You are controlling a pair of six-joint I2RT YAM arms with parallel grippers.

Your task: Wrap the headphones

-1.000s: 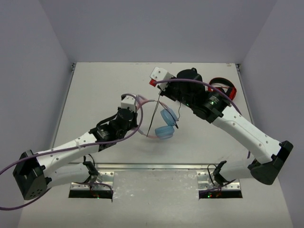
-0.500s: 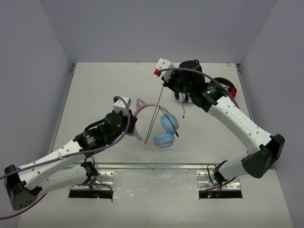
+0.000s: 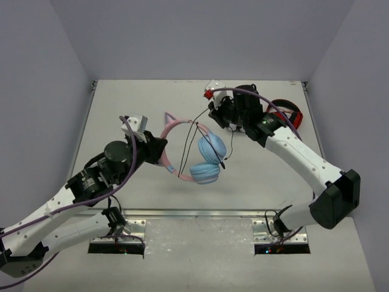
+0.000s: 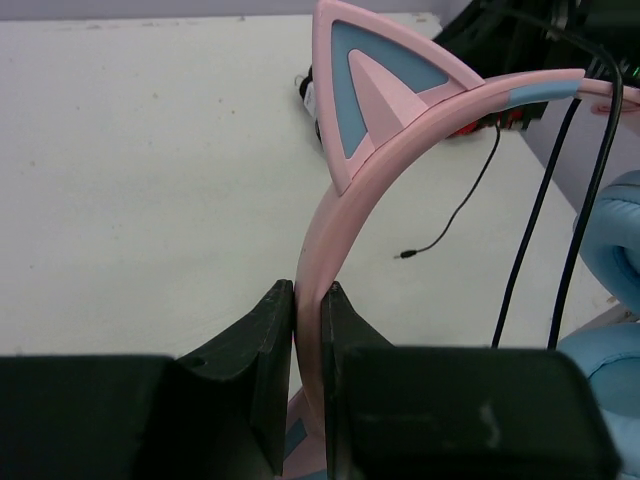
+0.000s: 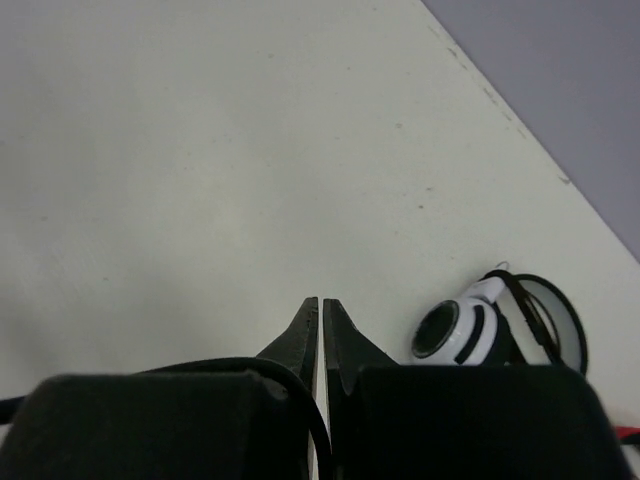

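Note:
The headphones have a pink headband (image 3: 172,128) with cat ears (image 4: 375,80) and light-blue earcups (image 3: 209,149). My left gripper (image 3: 161,148) is shut on the headband (image 4: 330,220) and holds the headphones above the table, earcups hanging to the right. The thin black cable (image 3: 193,146) runs from the lower earcup up across the headband to my right gripper (image 3: 216,113). That gripper (image 5: 320,305) is shut, with the cable (image 5: 322,430) curving in between the bases of its fingers. The cable's plug end (image 4: 400,255) dangles above the table.
White-and-black headphones (image 5: 470,330) lie on the table just beyond my right gripper. Red-and-black headphones (image 3: 285,112) lie at the back right, near the table's edge. Grey walls enclose the table on three sides.
My left gripper has lifted the headphones higher. My right gripper has moved down with the cable, which now crosses the headband.

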